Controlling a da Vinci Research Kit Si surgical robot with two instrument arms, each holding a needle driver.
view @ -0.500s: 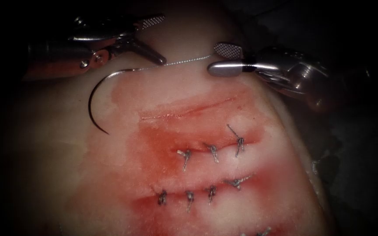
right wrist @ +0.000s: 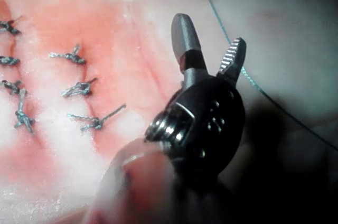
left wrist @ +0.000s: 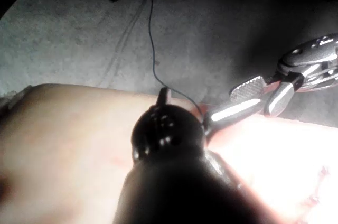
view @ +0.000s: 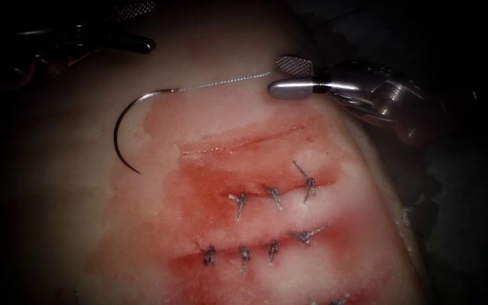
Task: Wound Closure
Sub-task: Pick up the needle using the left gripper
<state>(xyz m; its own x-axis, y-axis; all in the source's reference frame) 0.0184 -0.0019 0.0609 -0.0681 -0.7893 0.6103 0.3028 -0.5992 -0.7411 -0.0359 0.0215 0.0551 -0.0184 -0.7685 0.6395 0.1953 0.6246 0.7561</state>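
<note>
Endoscope view: the needle (view: 126, 131) lies free on the tissue (view: 86, 197), left of the cut (view: 238, 146); left end effector (view: 134, 28) empty, jaws apart. Right wrist view: right end effector (right wrist: 208, 49) gapes, thread (right wrist: 248, 76) beside it, unheld.

A grey, grainy bench surface (left wrist: 79, 39) lies behind under bright, uneven light; its far edges fall into darkness.

Left tool (view: 134, 28) half in shadow
</note>
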